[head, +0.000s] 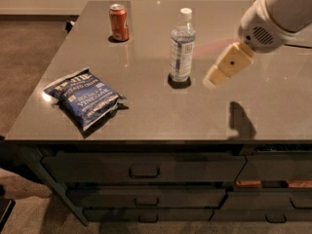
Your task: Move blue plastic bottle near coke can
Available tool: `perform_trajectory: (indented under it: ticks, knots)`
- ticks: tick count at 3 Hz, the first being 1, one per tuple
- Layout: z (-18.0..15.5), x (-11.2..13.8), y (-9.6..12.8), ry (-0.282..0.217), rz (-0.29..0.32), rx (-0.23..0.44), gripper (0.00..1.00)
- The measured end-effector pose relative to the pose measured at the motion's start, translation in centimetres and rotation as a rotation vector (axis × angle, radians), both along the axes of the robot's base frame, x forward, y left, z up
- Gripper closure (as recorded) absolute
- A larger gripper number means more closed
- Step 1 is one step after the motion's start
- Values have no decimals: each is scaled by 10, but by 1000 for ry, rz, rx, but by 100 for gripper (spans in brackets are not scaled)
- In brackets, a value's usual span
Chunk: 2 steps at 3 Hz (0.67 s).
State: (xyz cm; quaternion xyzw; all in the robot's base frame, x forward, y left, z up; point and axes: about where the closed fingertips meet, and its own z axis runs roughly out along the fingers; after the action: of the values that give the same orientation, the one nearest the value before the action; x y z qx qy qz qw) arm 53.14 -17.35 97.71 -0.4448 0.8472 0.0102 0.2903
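The blue plastic bottle (182, 46) stands upright near the middle of the grey table (161, 111); it is clear with a white cap and a blue-and-white label. The coke can (119, 22) stands upright at the far left of the table, well apart from the bottle. My gripper (213, 79) hangs above the table just right of the bottle, at about the height of its upper part, not touching it. The arm reaches in from the upper right.
A blue chip bag (85, 96) lies flat at the front left of the table. Drawers (144, 169) run below the table's front edge. Brown carpet lies to the left.
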Motion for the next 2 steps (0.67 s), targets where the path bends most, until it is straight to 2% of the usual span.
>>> perform_trajectory:
  ticks: [1,2]
  knots:
    - [7,29,9,-88,-78,103,0]
    - [13,71,34,-162,-104,219,0]
